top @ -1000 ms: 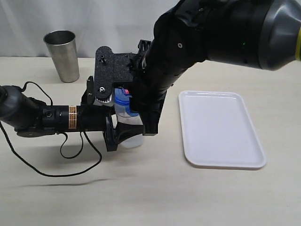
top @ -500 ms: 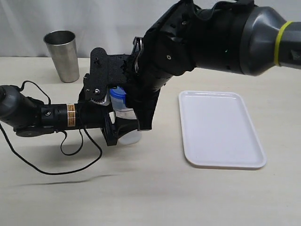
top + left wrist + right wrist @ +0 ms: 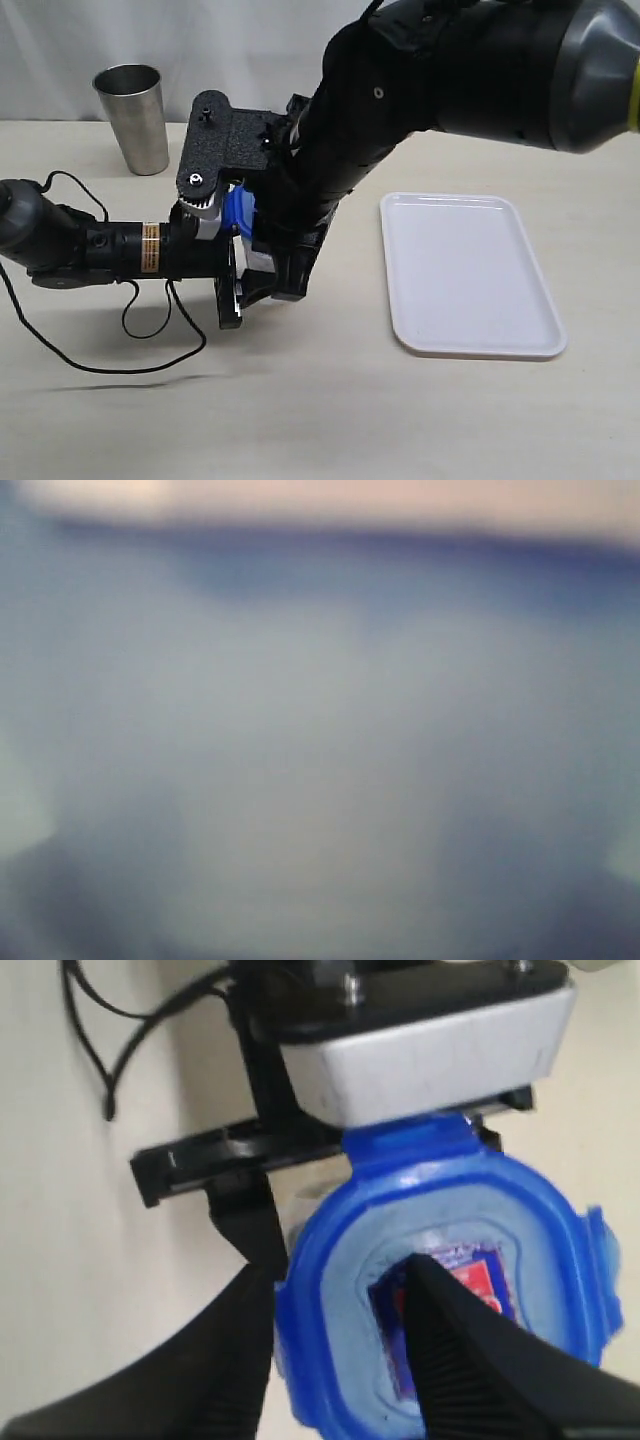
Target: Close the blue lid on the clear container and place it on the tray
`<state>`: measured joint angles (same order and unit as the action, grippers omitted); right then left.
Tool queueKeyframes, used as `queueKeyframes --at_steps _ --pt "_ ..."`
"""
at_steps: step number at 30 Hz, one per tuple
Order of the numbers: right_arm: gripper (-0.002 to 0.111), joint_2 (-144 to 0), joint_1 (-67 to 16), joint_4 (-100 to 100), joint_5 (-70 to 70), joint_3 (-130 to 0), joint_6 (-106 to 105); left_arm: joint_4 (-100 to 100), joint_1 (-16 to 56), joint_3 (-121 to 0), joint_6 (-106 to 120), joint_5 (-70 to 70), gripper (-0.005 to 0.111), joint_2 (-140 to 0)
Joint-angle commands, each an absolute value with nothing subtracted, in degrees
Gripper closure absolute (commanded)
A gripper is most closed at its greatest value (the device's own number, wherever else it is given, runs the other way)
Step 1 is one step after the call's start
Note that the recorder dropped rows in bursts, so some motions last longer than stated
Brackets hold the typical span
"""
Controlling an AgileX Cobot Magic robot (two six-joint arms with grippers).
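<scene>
The blue lid point(image 3: 237, 212) sits on top of the clear container point(image 3: 258, 262), which is almost wholly hidden between the two arms. My left gripper point(image 3: 233, 290) reaches in from the left, shut on the container low down. Its wrist view is only a blue-grey blur of the container point(image 3: 320, 760), pressed close. My right gripper point(image 3: 340, 1270) comes down from above. One finger stands on the lid point(image 3: 340, 1340) by its red-and-blue sticker point(image 3: 478, 1275), the other outside the rim, so the lid's edge is between them. The white tray point(image 3: 470, 330) lies to the right.
A steel cup point(image 3: 133, 118) stands at the back left. A black cable point(image 3: 100, 365) from the left arm loops over the table in front. The bulky right arm point(image 3: 450, 70) hangs over the middle and back of the table.
The right gripper has moved slightly left at the lid. The container is more hidden than before. The left gripper and container have stayed in about the same place.
</scene>
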<state>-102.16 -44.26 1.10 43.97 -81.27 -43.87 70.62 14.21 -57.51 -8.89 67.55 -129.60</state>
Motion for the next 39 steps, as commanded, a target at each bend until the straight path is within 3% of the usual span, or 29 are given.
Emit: queueKeyframes --at_steps 1,11,18,39 --pt "0.069 -98.9 -44.1 -5.3 46.3 -80.7 -44.6 74.4 15.3 -57.5 -3.8 70.0 0.107 -128.9" --pt "0.069 -93.0 -39.8 -11.3 46.4 -82.7 -36.1 79.9 15.4 -57.5 1.7 70.0 0.107 -128.9" --pt "0.069 -98.7 -32.8 -19.0 65.4 -88.9 -40.3 81.6 15.7 -57.5 1.8 70.0 0.107 -128.9" --pt "0.069 -108.0 -32.8 -19.9 70.0 -94.0 -44.3 81.2 16.7 -57.5 1.8 70.0 0.107 -128.9"
